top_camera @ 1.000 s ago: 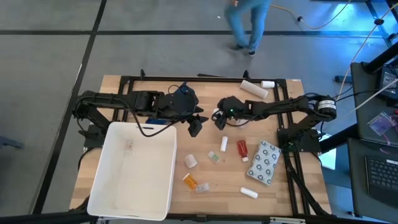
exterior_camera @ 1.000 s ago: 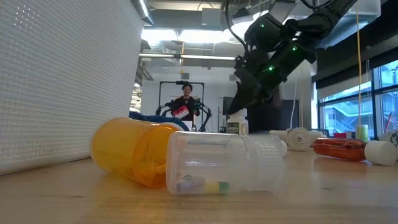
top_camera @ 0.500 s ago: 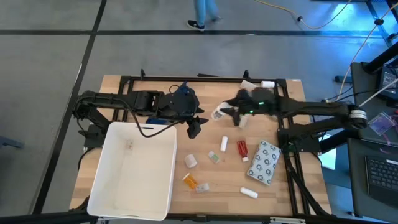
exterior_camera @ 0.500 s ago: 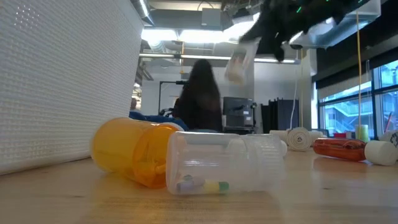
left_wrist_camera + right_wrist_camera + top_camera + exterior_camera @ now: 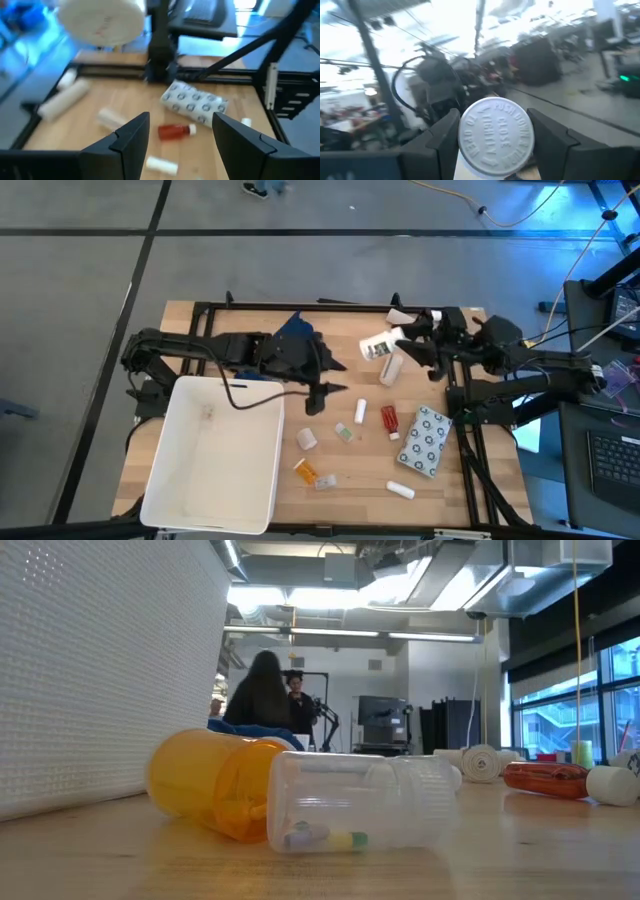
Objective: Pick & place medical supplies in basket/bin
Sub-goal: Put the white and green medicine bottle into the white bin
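White bottle cap (image 5: 496,136), right wrist view: embossed lettering reads "PUSH DOWN", "CLOSE TIGHTLY". Remaining rim lettering illegible. No other legible text on any item.

You see the white bottle (image 5: 495,137) cut off at the bottom edge of the right wrist view, only its cap clear; behind it the room smears into blur.

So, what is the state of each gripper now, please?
Left gripper: open, holding nothing.
Right gripper: closed on a white bottle.
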